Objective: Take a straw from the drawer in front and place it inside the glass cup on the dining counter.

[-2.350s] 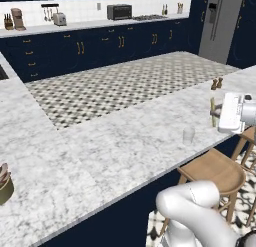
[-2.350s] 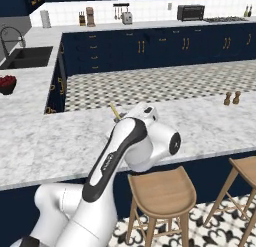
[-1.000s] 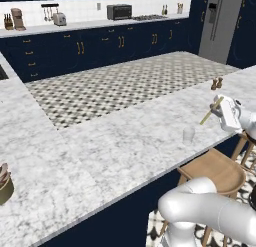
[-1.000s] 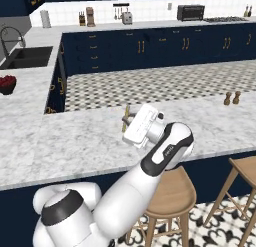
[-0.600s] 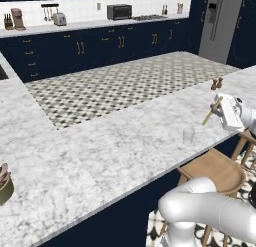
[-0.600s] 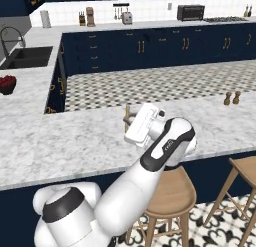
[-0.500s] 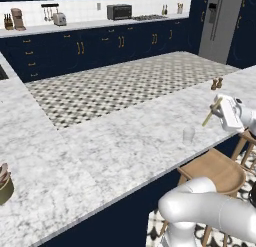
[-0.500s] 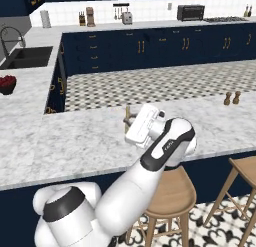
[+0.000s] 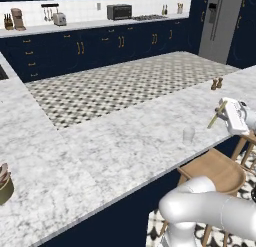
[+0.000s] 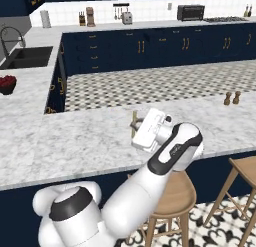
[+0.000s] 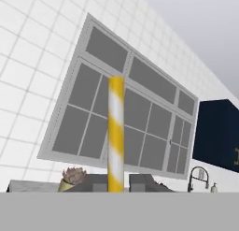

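Here, gripper (image 9: 223, 107) holding straw (image 9: 217, 114), glass cup (image 9: 188, 135) holding nothing.

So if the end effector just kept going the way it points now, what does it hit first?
Probably nothing near: holding the straw, the end effector aims above the dining counter toward a distant window. Depth is unclear.

**Kitchen surroundings**

Two brown shakers (image 9: 216, 83) stand together on the marble. A toaster oven (image 9: 119, 11) and knife block (image 9: 8, 22) line the tiled back worktop. Wooden stools (image 10: 246, 177) sit below. Sink (image 10: 25, 56) at left.
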{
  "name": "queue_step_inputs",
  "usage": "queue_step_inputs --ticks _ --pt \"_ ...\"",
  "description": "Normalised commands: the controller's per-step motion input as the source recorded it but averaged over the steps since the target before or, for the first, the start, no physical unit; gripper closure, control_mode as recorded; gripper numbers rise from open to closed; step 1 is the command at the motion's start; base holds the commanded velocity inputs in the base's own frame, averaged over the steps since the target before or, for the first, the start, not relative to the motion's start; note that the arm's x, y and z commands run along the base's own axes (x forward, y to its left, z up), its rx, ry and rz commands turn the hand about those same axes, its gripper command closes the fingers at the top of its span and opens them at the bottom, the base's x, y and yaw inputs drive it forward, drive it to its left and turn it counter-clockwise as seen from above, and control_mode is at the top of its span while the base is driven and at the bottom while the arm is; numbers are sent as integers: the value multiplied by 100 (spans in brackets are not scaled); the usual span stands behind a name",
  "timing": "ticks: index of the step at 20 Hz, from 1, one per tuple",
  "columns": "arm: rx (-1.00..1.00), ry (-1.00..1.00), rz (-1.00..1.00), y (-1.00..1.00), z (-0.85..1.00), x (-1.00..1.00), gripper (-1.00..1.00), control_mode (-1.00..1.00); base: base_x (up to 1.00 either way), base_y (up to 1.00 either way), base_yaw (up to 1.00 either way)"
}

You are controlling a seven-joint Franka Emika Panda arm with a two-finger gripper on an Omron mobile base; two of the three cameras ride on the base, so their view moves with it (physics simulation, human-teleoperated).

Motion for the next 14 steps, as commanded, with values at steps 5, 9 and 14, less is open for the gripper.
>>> queue_step_inputs --ticks 5,9,14 --pt "0 4 1 -52 -3 0 100 -100 0 0 0" --pt "0 6 0 -46 -7 6 100 -100 0 0 0" --pt "0 7 6 -47 -13 14 100 -100 0 0 0"
